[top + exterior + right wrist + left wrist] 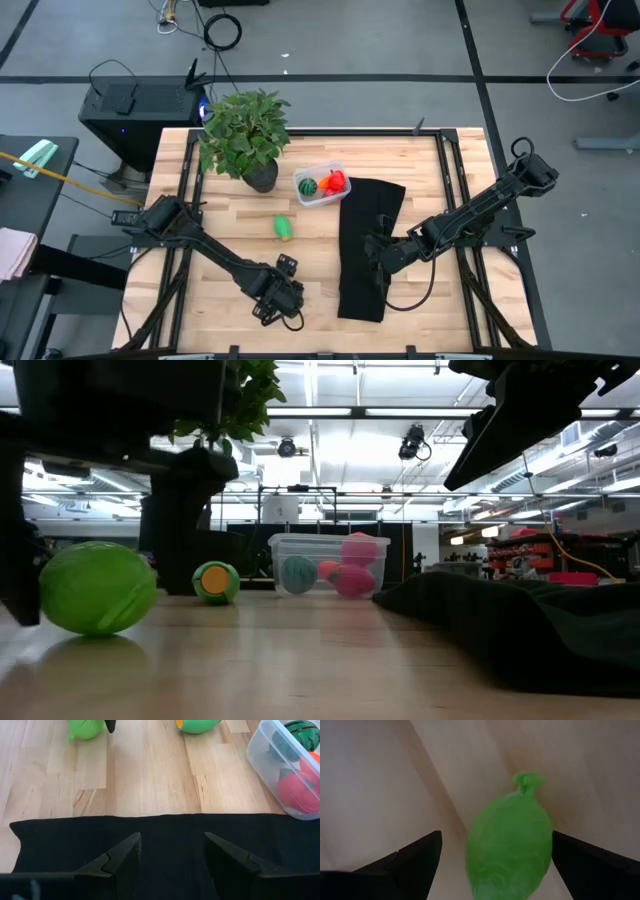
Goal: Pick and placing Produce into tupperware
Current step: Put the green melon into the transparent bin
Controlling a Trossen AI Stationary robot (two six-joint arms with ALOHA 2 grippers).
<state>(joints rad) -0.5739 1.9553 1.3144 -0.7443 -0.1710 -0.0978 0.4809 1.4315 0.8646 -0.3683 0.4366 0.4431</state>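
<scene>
Left claw (492, 865), spread wide, straddles a light green fruit (510, 850) at the tabletop's (230, 250) six o'clock; it looks light, stiff, slick—pinch its midsection.

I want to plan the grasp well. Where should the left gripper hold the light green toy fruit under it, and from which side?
Grip the light green toy fruit across its wide middle, coming straight down from above. It lies on its side on the table, stem pointing away, and the open left gripper already has one finger on each long flank.
</scene>
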